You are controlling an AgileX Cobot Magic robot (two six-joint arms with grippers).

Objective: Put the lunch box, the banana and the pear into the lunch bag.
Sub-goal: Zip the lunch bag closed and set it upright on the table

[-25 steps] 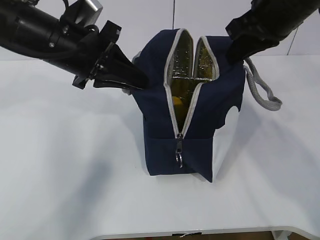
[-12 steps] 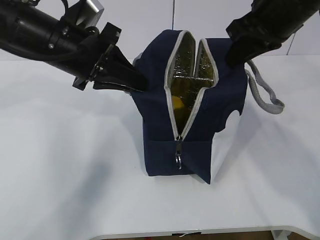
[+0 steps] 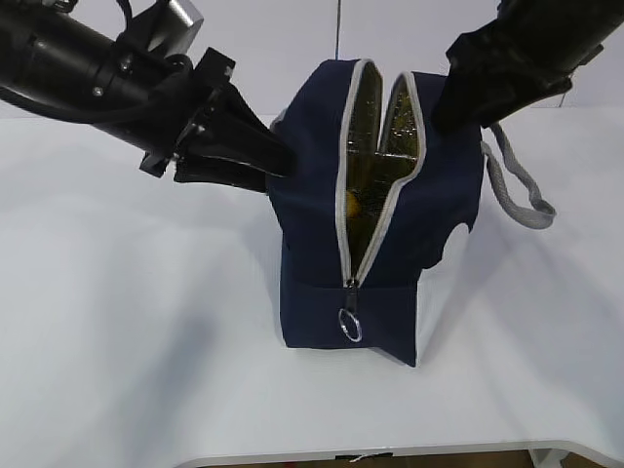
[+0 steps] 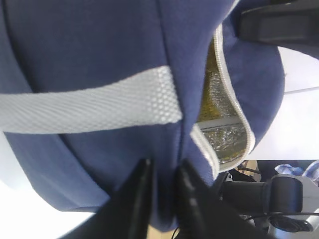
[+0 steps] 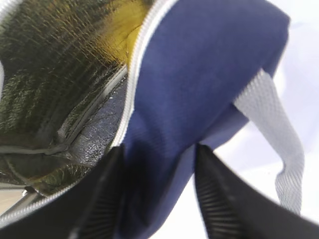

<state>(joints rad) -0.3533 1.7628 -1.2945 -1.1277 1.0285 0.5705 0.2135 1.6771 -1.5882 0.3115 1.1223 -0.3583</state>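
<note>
Bag stood upright mid-table, zipper gaping, yellow fruit glimpsed inside. Left gripper was releasing a fold of its left wall; right gripper straddled the right wall, squeeze unclear. Opening lay between both arms, running front to back.

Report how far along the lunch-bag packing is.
Done: something yellow already lies inside the lunch bag; which fruit it is, I cannot tell. No item remains on the table. In hand: the left end effector and right end effector are each letting go of a bag wall. Left: the zipper is open; the lunch box isn't visible.
</note>
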